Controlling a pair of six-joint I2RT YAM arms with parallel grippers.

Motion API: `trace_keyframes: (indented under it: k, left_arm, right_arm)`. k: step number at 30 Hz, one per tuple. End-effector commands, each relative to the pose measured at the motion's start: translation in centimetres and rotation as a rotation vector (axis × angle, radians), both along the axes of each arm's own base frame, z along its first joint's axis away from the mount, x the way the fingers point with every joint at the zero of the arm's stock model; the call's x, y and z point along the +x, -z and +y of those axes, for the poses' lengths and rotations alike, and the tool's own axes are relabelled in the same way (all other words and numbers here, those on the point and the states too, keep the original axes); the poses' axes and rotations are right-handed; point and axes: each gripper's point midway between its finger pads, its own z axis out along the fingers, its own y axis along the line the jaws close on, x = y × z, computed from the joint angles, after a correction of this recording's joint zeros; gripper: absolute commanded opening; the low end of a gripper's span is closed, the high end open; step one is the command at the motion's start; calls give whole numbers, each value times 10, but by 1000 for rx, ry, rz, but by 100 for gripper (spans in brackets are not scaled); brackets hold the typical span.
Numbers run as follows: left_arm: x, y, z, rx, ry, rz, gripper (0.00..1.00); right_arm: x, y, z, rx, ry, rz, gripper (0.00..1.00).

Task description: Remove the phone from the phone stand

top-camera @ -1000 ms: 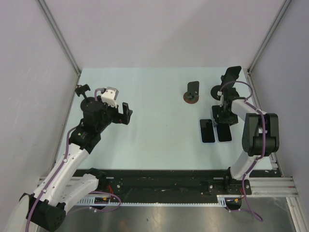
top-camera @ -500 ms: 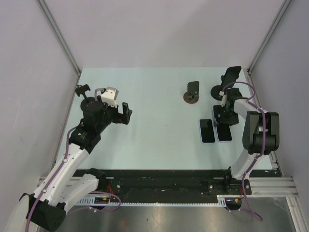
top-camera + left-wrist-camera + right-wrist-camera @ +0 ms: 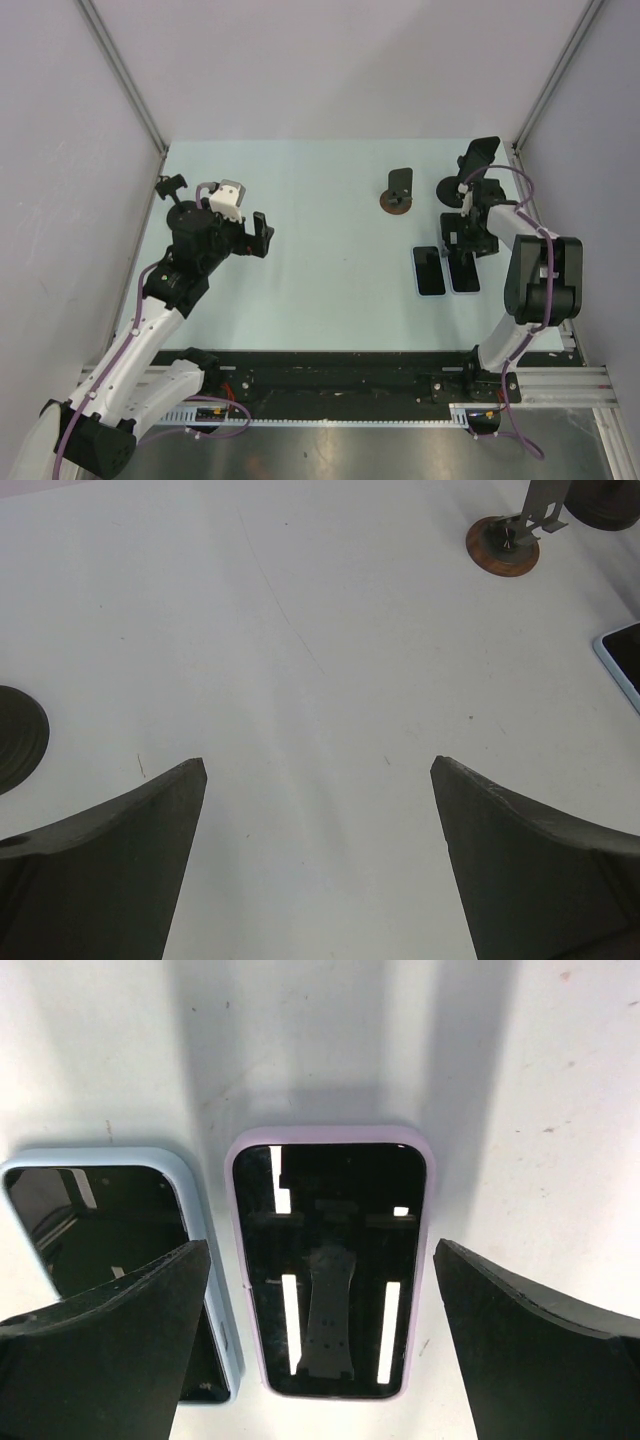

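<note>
Phone (image 3: 330,1265) flat under parted right fingers (image 3: 100,1350)

The right arm's black elbow block (image 3: 543,283) has slid a little toward the lower right of the top frame. The right gripper (image 3: 466,246), fingers spread over the purple-cased phone (image 3: 463,277) on the counter (image 3: 320,240), has edged slightly up-frame and rightward. It may also have risen a touch, but the overhead view is too coarse to tell.
</note>
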Motion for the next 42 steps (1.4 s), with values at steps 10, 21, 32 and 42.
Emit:
trace_keyframes:
  k: [10,21,32,42]
  left_arm:
    - [0,-3,-8,7,51,-19,100]
    - [1,-1,-6,15,42,-16,100]
    - [3,6,-8,21,48,5,100]
    - [5,11,-8,31,44,19,100]
  right_arm:
    - [53,-125,49,42,-40,-458,100]
    - [111,-140,151,175,-167,-698,100]
    - [151,-103,131,148,-70,-730,85]
    - [158,-78,127,155,-127,-697,51]
